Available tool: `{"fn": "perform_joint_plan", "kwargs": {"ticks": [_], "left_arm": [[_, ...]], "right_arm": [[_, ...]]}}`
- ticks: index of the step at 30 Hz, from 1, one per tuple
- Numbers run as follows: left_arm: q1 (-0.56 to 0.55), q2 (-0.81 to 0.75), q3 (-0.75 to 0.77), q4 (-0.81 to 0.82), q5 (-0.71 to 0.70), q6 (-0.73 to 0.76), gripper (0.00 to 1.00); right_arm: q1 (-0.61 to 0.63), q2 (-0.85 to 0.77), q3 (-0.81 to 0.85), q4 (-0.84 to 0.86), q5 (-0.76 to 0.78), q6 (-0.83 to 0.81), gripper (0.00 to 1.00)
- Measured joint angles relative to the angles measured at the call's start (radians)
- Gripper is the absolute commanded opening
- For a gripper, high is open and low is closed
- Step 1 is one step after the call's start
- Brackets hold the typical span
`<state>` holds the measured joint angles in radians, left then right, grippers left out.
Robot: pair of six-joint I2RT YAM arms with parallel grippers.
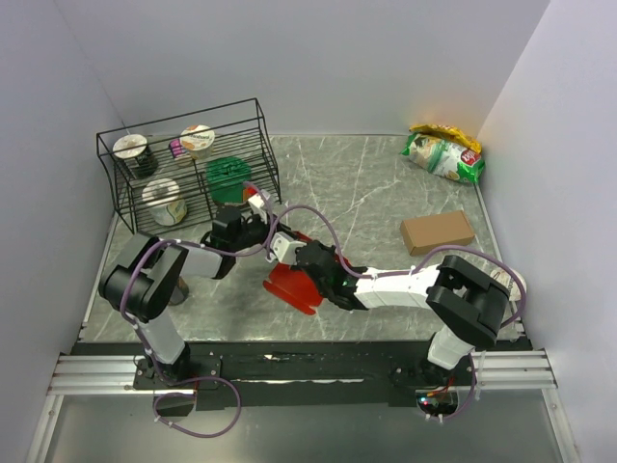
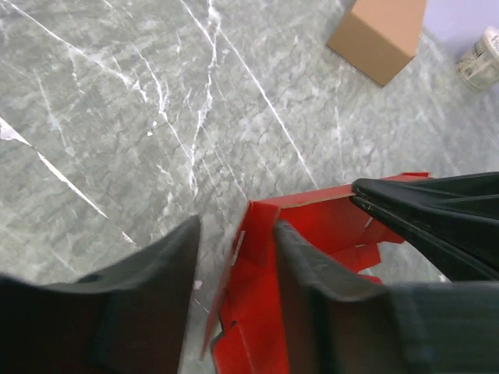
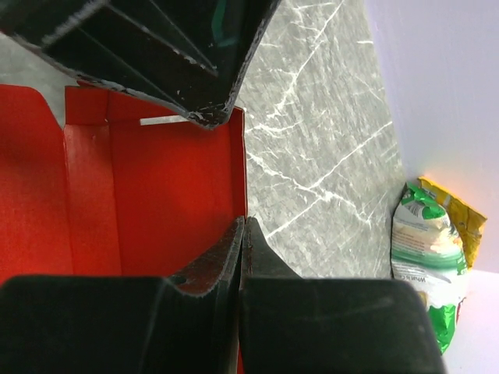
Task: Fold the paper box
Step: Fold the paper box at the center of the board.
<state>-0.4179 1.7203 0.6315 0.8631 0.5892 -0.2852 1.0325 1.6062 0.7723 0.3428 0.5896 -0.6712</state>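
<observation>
The left pincer (image 2: 238, 226) stands partly open, its two black fingers apart with an upright edge of the red paper box (image 2: 265, 312) rising in the gap between them; whether either finger presses the card I cannot tell. The right pincer (image 3: 242, 226) is closed tight, fingers meeting on the rim of one red panel, so it has the card pinched. Its tip reaches in from the left pincer's right side and bites the top edge of that same sheet.

Under both pincers lies the grey marbled table (image 1: 386, 193). A black wire rack (image 1: 178, 120) stands beyond the left pincer, holding three cups and a green lid (image 1: 228, 174). A brown cardboard box (image 1: 437, 232) sits well ahead of the left pincer, off to its right. A green and yellow snack bag (image 3: 425, 249) lies to the right of the right pincer, against the wall.
</observation>
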Motion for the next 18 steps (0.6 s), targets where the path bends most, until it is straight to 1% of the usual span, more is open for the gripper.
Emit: {"fn": "perform_joint_plan", "kwargs": {"ticks": [7, 8, 10, 11, 12, 13, 14, 15, 16, 17, 18], "left_arm": [[-0.061, 0.010, 0.020, -0.073, -0.066, 0.058, 0.40], [-0.067, 0.010, 0.020, -0.081, -0.079, 0.064, 0.35], [-0.075, 0.010, 0.020, -0.086, -0.100, 0.072, 0.31], [-0.079, 0.010, 0.020, -0.088, -0.115, 0.080, 0.23], [-0.085, 0.010, 0.020, -0.089, -0.133, 0.088, 0.19], [-0.090, 0.010, 0.020, -0.091, -0.143, 0.090, 0.12], [-0.100, 0.010, 0.020, -0.093, -0.154, 0.102, 0.09], [-0.114, 0.010, 0.020, -0.101, -0.176, 0.117, 0.06], [-0.122, 0.010, 0.020, -0.107, -0.192, 0.124, 0.02], [-0.134, 0.010, 0.020, -0.113, -0.213, 0.135, 0.01], [-0.142, 0.010, 0.020, -0.115, -0.230, 0.143, 0.01]], "right_arm": [[0.000, 0.001, 0.000, 0.006, 0.000, 0.001, 0.00], [0.000, 0.001, 0.000, 0.008, 0.000, 0.002, 0.00], [0.000, 0.001, 0.000, 0.009, 0.000, 0.005, 0.00], [0.000, 0.001, 0.000, 0.008, 0.000, 0.005, 0.00], [0.000, 0.001, 0.000, 0.009, 0.000, 0.006, 0.00], [0.000, 0.001, 0.000, 0.009, 0.000, 0.008, 0.00], [0.000, 0.001, 0.000, 0.011, 0.000, 0.009, 0.00], [0.000, 0.001, 0.000, 0.012, 0.003, 0.009, 0.02], [0.000, 0.001, 0.000, 0.012, 0.008, 0.010, 0.08], [0.000, 0.001, 0.000, 0.011, 0.011, 0.016, 0.27], [0.000, 0.001, -0.001, 0.011, 0.013, 0.022, 0.37]]}}
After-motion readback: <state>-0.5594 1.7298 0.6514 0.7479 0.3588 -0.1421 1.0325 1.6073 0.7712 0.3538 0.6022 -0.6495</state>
